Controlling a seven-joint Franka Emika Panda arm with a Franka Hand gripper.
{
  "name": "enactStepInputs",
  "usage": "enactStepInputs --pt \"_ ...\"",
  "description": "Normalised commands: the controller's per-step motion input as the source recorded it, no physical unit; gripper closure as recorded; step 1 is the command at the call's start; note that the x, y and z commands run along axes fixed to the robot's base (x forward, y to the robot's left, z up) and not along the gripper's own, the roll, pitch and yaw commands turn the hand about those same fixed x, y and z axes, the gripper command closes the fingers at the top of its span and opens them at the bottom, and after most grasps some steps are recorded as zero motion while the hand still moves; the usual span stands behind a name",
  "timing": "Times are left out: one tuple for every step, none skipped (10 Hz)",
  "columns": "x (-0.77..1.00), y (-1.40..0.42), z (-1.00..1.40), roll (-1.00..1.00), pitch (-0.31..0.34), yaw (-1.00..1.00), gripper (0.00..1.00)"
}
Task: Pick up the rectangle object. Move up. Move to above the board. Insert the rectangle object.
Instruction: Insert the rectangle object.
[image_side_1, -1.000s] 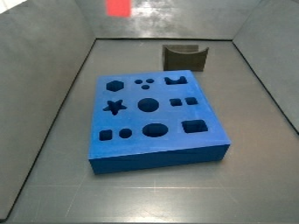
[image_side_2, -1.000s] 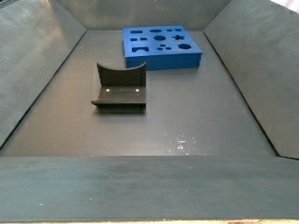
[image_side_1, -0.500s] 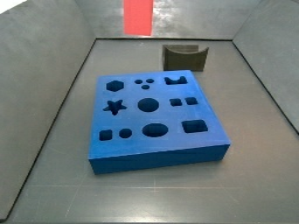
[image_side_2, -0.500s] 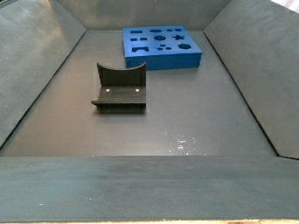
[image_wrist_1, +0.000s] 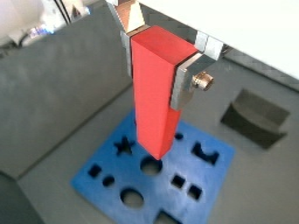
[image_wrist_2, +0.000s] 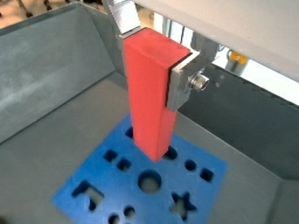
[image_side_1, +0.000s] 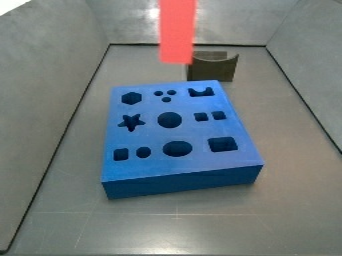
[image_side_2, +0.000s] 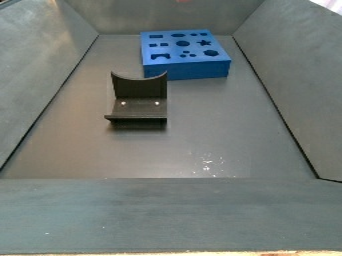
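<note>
My gripper (image_wrist_1: 159, 54) is shut on the red rectangle object (image_wrist_1: 153, 96), which hangs upright between the silver fingers (image_wrist_1: 187, 77). It also shows in a wrist view (image_wrist_2: 151, 96) with the gripper (image_wrist_2: 155, 59) around its upper end. Below it lies the blue board (image_wrist_1: 105, 176) with dark shaped holes, seen again in a wrist view (image_wrist_2: 117, 184). In a side view the red block (image_side_1: 178, 30) hangs high above the board's (image_side_1: 181, 170) far edge; the gripper itself is out of frame there. In a side view the board (image_side_2: 214, 68) lies at the far end; block and gripper are out of view.
A dark grey notched block (image_side_1: 213, 67) stands behind the board near the far wall; it also shows in a wrist view (image_wrist_1: 257, 118) and a side view (image_side_2: 138, 101). Grey bin walls (image_side_1: 67, 110) enclose the floor on all sides.
The red block has come down and moved right in the side view, from only its tip showing at the top edge to a long stretch hanging above the board's far edge.
</note>
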Motion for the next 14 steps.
enactStepInputs --pt "0.54 -0.21 -0.44 -0.26 -0.214 0.0 1.0" --pt "0.46 -0.23 -0.47 -0.25 -0.234 0.08 1.0" --pt "0.37 -0.27 -0.46 -0.17 -0.151 0.31 1.0" --pt "0.23 -0.36 -0.45 -0.01 -0.054 0.59 1.0" --pt "0.06 -0.36 -0.43 0.0 -0.049 0.76 1.0" --pt "0.0 -0.35 -0.37 0.03 -0.086 0.8 1.0" --pt "0.0 -0.32 -0.34 0.05 -0.057 0.69 1.0" --pt "-0.12 0.0 -0.01 -0.06 -0.037 0.08 1.0" --pt "0.0 0.0 -0.08 0.0 -0.049 0.0 1.0" --pt "0.13 -0.08 -0.18 0.18 -0.169 0.18 1.0" --pt "0.41 -0.12 -0.29 0.42 -0.183 0.41 1.0" --pt "0.39 -0.09 -0.24 0.46 -0.234 0.41 1.0" --pt "0.43 -0.03 -0.13 0.49 -0.246 0.39 1.0" --pt "0.41 -0.21 -0.26 0.57 -0.163 0.33 1.0"
